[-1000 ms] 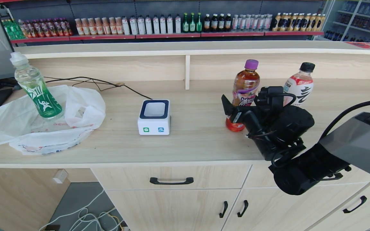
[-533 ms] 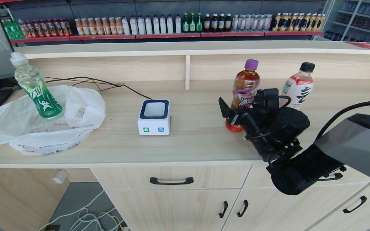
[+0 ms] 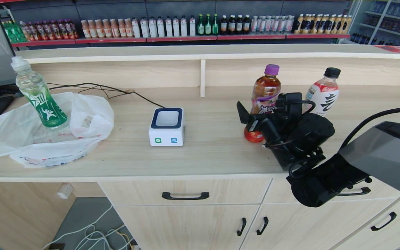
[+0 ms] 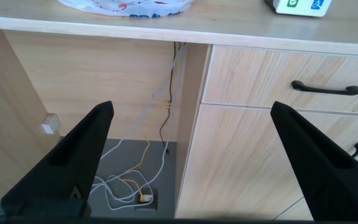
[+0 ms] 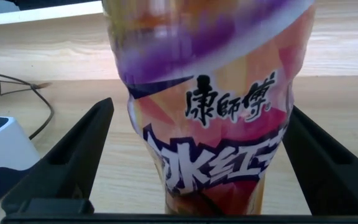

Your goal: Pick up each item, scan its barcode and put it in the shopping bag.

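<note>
The right gripper [image 5: 197, 155] is sitting wide open around the amber plastic tea bottle with the purple cap [image 3: 266, 86], one jaw on either side of the label and neither looking to be touching it. The bottle is standing upright on the pale wooden counter [image 3: 214, 152], at about three o'clock from the white cube scanner with the dark-rimmed window [image 3: 167, 126]. I'd say it should be closing squarely on the label band and lifting straight, keeping clear of the white-labelled, black-capped bottle [image 3: 323, 92] at two o'clock, while the left gripper [image 4: 188, 162] is hanging open and empty below the counter edge.
</note>
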### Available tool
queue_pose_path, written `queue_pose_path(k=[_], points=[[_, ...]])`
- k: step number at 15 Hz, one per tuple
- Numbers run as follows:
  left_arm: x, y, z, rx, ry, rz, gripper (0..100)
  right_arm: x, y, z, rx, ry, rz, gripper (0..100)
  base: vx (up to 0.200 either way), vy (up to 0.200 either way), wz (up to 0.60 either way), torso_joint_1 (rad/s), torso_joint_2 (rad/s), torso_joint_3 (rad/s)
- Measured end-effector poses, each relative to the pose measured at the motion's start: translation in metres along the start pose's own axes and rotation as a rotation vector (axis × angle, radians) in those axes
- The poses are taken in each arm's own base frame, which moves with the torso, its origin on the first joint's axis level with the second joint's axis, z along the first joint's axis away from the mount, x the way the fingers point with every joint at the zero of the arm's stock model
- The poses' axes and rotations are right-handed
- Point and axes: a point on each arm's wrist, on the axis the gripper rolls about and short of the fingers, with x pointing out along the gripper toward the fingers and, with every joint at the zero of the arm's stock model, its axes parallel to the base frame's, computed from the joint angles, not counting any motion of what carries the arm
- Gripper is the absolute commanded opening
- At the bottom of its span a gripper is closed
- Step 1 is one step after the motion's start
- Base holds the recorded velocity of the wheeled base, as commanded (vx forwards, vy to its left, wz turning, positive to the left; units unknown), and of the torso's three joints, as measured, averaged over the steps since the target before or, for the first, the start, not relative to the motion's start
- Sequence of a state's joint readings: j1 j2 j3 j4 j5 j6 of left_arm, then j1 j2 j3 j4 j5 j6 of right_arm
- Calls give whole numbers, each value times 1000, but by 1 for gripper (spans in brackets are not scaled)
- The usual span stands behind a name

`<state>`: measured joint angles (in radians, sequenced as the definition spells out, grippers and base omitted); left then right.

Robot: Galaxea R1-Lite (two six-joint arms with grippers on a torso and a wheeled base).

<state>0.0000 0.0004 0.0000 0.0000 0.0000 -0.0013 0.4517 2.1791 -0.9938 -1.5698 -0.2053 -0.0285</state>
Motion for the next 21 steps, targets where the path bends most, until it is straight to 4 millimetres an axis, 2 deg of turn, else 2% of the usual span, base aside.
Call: queue_pose_path(k=[1,2,9,14,18,21], points=[[0,0,0,0,0,0,100,1,-1,1,0,-4,-3,100,0,0,0,0,0,0],[0,0,0,0,0,0,100,2,-1,1,0,-10,-5,0,0,0,0,0,0,0],[0,0,0,0,0,0,100,2,-1,3,4,-10,-4,0,0,0,0,0,0,0],[0,0,0,0,0,0,100,-4,0,14,9,-17,0,0,0,0,0,0,0,0],[0,0,0,0,0,0,100,-22,8,32,16,-11,32,0,0,0,0,0,0,0],[0,0,0,0,0,0,100,-50,17,48,25,23,73,0,0,0,0,0,0,0]])
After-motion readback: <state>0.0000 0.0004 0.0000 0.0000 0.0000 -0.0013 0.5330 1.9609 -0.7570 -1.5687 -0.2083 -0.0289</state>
